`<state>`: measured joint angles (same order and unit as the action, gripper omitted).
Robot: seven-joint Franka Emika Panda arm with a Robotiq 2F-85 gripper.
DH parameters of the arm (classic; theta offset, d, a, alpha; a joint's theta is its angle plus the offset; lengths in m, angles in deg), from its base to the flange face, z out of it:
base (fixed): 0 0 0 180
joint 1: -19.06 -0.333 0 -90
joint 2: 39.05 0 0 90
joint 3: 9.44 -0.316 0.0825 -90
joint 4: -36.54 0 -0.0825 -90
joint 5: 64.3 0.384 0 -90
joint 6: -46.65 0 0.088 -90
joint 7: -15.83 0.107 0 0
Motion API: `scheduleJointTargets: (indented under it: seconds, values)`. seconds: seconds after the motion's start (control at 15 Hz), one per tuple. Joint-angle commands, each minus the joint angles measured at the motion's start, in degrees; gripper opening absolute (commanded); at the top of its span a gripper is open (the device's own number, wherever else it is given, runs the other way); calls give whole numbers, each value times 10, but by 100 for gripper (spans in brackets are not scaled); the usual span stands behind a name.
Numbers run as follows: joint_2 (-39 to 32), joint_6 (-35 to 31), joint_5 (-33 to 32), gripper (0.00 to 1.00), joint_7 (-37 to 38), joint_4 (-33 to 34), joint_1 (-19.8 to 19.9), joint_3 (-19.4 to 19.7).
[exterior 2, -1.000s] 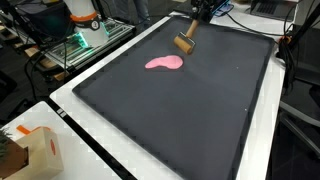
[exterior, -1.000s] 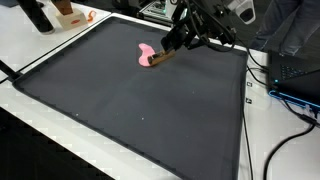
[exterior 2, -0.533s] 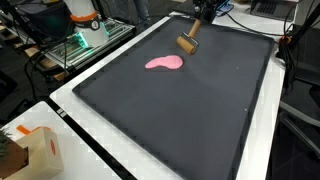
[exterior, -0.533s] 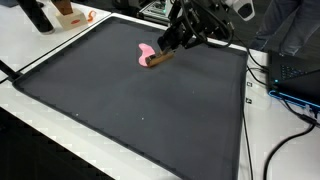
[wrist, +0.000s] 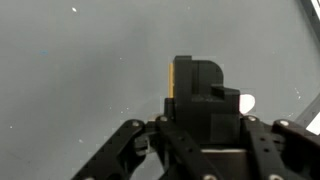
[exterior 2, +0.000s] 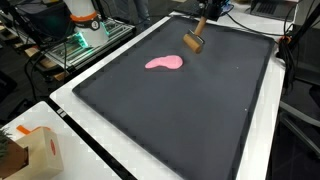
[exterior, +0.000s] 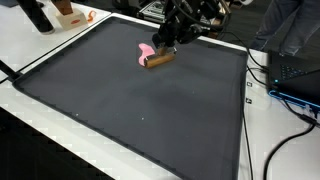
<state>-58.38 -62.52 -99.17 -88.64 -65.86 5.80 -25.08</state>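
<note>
Pincer [exterior 2: 200,26] clamped tight on brown roller [exterior 2: 193,41]; vs 1 s ago roller's gone right & a bit farther, away from pink blob [exterior 2: 164,63]; now over far part of mat [exterior 2: 200,110], prob. lifted; blob unmoved.
</note>
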Motion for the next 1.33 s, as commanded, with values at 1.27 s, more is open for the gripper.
scheduleJointTargets:
  seconds: [1.27]
  values:
    - [189,-53,215,24,48,-125,75,75]
